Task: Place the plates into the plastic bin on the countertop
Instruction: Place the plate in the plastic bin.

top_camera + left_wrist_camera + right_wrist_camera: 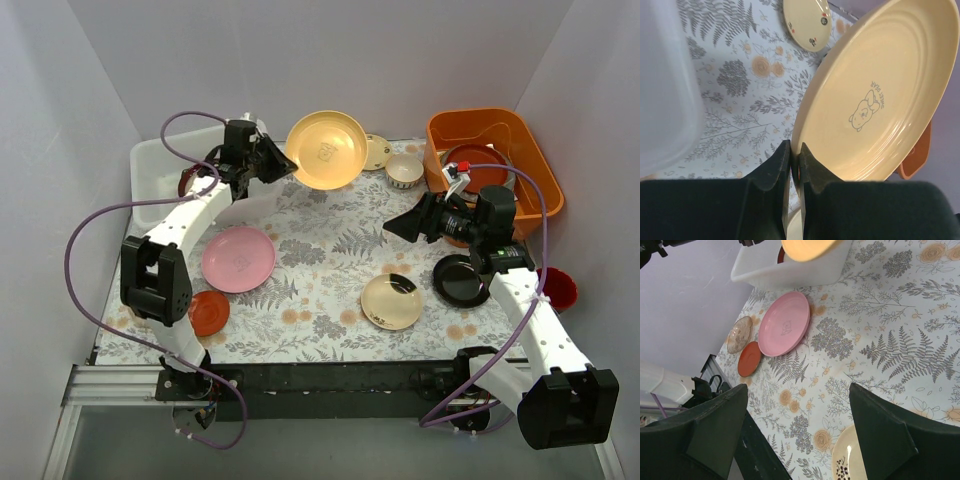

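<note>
My left gripper (285,160) (795,155) is shut on the rim of a yellow plate (327,150) (875,100), which hangs tilted in the air to the right of the plastic bin (150,170) (665,100) (790,270). A dark red dish shows inside the bin. On the fern-print countertop (320,250) lie a pink plate (238,259) (785,330), a red-orange saucer (208,313) (749,359), a cream plate with a dark pattern (391,301) (847,465), a black plate (461,280) and a small cream plate (375,152) (807,22). My right gripper (405,225) (797,390) hovers open and empty over the cloth, right of centre.
An orange tub (500,130) with dishes in it stands at the back right. A small cream bowl (404,170) sits beside it. A red bowl (558,288) lies at the right edge. A patterned dish (739,334) lies left of the pink plate.
</note>
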Controlling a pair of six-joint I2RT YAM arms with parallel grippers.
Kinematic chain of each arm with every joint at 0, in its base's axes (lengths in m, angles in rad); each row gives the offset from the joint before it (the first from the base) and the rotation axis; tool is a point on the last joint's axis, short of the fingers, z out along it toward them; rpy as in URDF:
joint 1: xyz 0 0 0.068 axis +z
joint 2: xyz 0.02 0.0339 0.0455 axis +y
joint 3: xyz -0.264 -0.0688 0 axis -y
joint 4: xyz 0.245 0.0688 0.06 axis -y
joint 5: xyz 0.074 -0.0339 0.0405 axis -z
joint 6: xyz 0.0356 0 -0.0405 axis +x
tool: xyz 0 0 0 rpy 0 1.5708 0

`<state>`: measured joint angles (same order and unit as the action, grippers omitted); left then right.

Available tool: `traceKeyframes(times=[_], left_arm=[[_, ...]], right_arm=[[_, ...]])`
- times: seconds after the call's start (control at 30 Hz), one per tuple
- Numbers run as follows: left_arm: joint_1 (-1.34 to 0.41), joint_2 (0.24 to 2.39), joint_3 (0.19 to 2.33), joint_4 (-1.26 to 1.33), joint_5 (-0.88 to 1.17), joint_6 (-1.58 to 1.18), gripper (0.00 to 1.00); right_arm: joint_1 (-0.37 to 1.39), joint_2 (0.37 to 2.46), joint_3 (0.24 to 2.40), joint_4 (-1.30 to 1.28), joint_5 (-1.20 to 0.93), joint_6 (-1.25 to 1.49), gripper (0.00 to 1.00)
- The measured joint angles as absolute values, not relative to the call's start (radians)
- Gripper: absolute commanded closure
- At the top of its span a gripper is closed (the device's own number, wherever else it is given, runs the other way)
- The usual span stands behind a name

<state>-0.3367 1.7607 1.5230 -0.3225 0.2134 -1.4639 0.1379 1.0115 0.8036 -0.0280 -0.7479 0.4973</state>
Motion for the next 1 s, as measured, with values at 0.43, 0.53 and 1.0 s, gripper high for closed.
traceKeyframes(times=[0.43, 0.53, 1.0], left_arm=[[-0.111, 1.626, 1.443, -0.368, 0.227, -1.439, 1.00], [-0.054, 1.620, 1.406, -0.369, 0.241, -1.438, 1.00], [0.225, 1.619, 1.299, -0.381, 0.311, -1.410, 1.00]], right_arm=[[0.138, 1.011, 0.804, -0.028, -0.748, 0.497, 0.11], [0.138, 1.011, 0.803, -0.028, -0.748, 0.497, 0.11], [0.138, 1.012, 0.789, -0.028, -0.752, 0.498, 0.11]])
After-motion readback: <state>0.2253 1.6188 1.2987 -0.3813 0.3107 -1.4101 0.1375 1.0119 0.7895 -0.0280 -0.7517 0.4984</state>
